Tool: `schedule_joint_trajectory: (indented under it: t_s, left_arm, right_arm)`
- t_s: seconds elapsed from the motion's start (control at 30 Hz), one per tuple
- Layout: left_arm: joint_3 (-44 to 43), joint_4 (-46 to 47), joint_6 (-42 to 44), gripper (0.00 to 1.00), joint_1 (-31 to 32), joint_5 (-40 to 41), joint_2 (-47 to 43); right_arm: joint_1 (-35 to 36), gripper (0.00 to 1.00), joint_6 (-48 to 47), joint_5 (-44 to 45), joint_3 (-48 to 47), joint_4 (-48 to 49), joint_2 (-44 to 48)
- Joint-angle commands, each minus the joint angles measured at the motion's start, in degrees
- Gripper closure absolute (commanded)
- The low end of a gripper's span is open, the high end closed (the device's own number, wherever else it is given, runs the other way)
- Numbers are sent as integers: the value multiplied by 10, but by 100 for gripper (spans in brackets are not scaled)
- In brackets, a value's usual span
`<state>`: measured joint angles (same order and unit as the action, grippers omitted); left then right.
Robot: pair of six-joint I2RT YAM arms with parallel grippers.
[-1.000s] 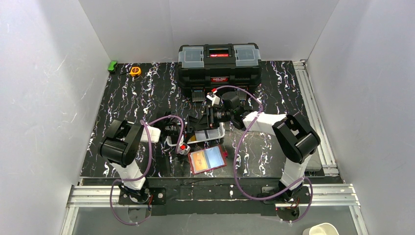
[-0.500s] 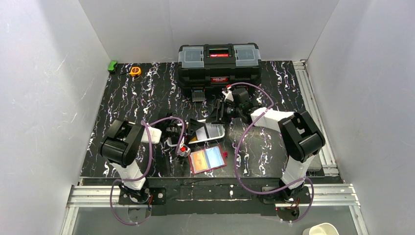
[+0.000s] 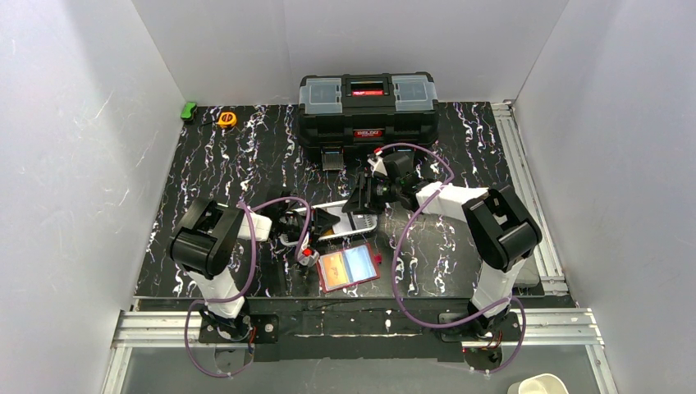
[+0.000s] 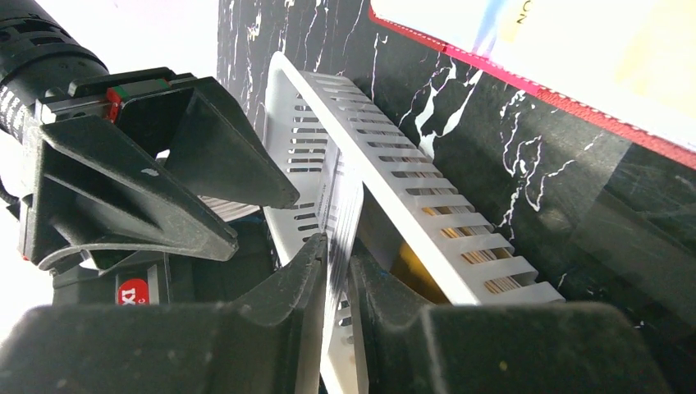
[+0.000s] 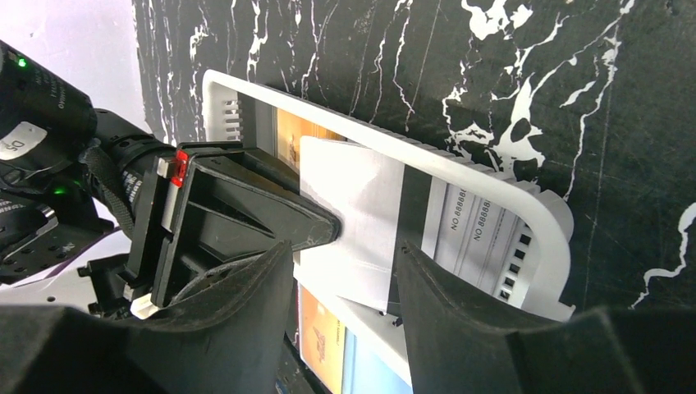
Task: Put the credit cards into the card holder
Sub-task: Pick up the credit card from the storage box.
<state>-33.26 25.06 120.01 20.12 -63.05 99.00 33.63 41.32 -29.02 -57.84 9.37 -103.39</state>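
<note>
**Card raised out of basket, holder lying open nearby**

The table [image 3: 246, 164] carries a black toolbox [image 3: 367, 107] at its far edge, well away from the work and playing no part in it. Both arms reach in toward the middle, where a white slotted basket [image 3: 365, 226] sits. Its walls keep the loose cards together, but they also make a flat card hard to grasp, which is probably why both arms meet here.

The red card holder [image 3: 349, 267] lies unfolded just in front of the basket, on the side nearest the arm bases. An orange and a light blue face show on it. Lying open and close by, it leaves only a short carry.

The left claw [image 4: 338, 258] is pressed together on the grey card [image 5: 353, 189], pinching it by one edge and holding it tilted up above the basket floor. The right claw [image 5: 345, 254] is spread, one finger on each side of that card. Whether those fingers touch it cannot be made out. The stance suggests a handover or a steadying grip before the card goes to the holder.

An orange card [image 5: 294, 131] and a pale card with printed numbers [image 5: 468, 234] rest in the basket, so the task is not yet done.
</note>
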Motion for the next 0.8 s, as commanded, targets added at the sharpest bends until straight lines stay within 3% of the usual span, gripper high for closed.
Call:
schedule_joint_trajectory:
  t_s: [0.0, 0.37, 0.67, 0.77]
  left_arm:
    - [1, -21, 320, 86, -1, -24, -8]
    - [-7, -39, 325, 84, -21, -35, -40]
    - [-19, -117, 349, 91, -28, -46, -94]
    - [-21, -135, 349, 98, -28, -43, -106]
  right_arm:
    - [3, 43, -16, 4, -20, -3, -7]
    - [7, 42, -29, 9, -37, -21, -16]
    - [7, 39, -47, 17, -48, -48, 5]
    - [7, 39, -45, 14, -48, -50, 6]
